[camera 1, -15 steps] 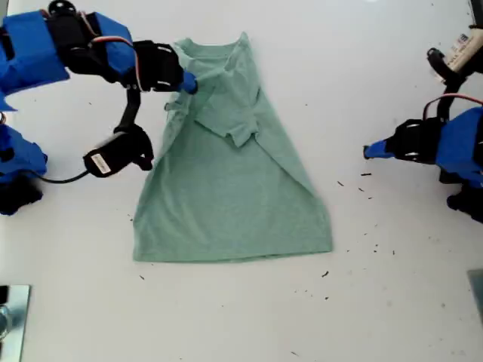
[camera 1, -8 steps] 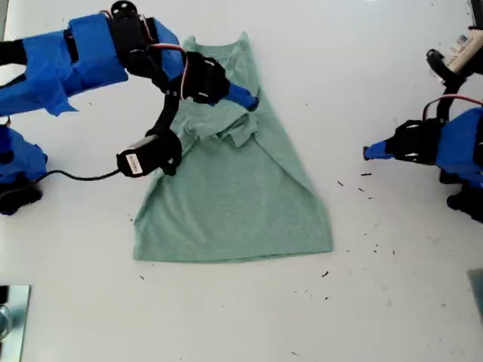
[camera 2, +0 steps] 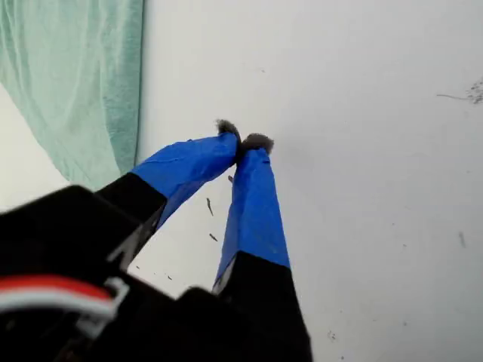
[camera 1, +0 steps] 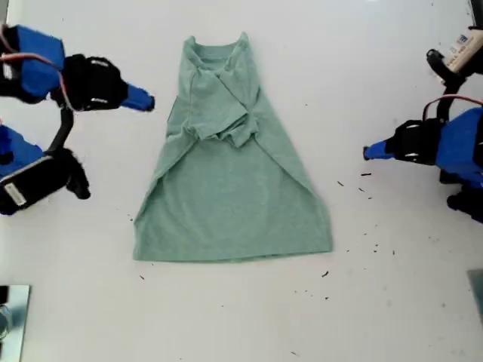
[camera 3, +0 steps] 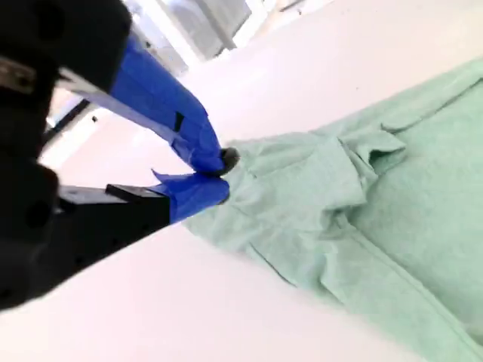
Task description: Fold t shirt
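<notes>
- The t shirt point(camera 1: 226, 166) is laid flat on the white table point(camera 1: 377, 302), near its middle in the exterior view, with the neck towards the far edge and the hem towards the near edge.
- Both sleeves are seen folded inward, overlapping across the chest.
- My second gripper point(camera 3: 215, 175) is held clear of the shirt at the exterior view's left, pointing towards the collar end; its tips are pressed together on nothing.
- My first gripper point(camera 2: 243, 143) is held over bare table at the exterior view's right, well apart from the shirt, tips meeting and empty.
</notes>
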Available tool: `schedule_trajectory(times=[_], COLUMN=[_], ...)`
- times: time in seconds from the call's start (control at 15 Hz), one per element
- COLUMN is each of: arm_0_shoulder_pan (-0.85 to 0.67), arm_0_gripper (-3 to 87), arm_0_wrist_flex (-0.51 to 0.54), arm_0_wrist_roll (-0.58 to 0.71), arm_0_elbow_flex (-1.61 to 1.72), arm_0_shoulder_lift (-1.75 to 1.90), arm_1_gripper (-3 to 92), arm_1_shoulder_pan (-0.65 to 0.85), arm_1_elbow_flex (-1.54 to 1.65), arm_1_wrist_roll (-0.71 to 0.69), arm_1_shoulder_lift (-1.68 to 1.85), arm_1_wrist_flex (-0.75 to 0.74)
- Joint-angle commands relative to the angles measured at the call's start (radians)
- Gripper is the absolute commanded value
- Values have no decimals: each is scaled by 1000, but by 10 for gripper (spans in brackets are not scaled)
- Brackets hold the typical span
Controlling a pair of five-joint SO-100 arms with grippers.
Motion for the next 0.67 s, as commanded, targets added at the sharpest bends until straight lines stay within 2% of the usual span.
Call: schedule_trajectory(times=[0.0, 0.07, 0.13, 0.2, 0.33, 0.47, 0.6], arm_0_shoulder_pan=[138, 181, 189, 179, 181, 181, 183], arm_0_gripper=[-1, -2, -2, 1, -1, -1, -1], arm_0_wrist_flex=[-158, -173, -146, -94, -98, -135, -155], arm_0_wrist_roll=[-202, -265, -287, -290, -278, -273, -273], arm_0_elbow_flex=[454, 563, 624, 661, 707, 723, 755], arm_0_shoulder_lift=[374, 437, 483, 534, 577, 526, 548], arm_1_gripper=[26, 26, 26, 26, 26, 26, 33], arm_1_shoulder_pan=[8, 2, -14, -48, -110, -173, -239], arm_1_elbow_flex=[60, 60, 35, -23, -264, -775, -1374], arm_1_wrist_roll=[-57, -69, -80, -87, -89, -149, -219], arm_1_shoulder_lift=[2, 2, 2, 2, -193, -698, -1155], arm_1_wrist_flex=[-26, -25, -23, -14, 6, 140, 394])
